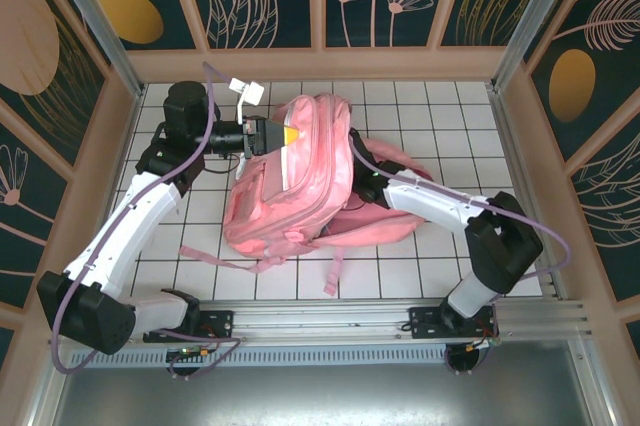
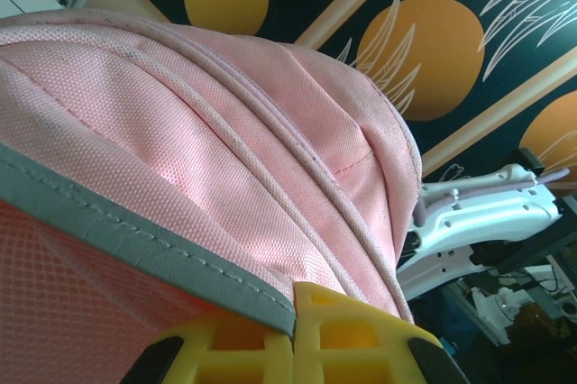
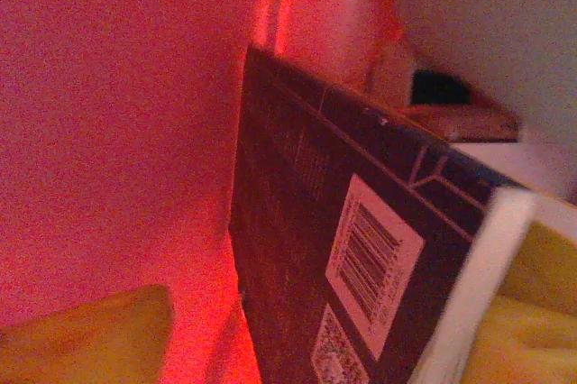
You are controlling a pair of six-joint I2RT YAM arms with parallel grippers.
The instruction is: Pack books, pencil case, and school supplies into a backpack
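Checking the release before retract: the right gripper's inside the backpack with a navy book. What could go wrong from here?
1. The right gripper is open, but the navy book leans on one finger; pulling out may drag it along.
2. The left gripper pinches the backpack by its grey trim; a slip could drop the opening onto the right arm.

You have one pink backpack (image 1: 290, 186), one dark book (image 3: 288, 213) with a white barcode label (image 3: 374, 262), and two arms: left arm (image 1: 135, 211), right arm (image 1: 440, 204).
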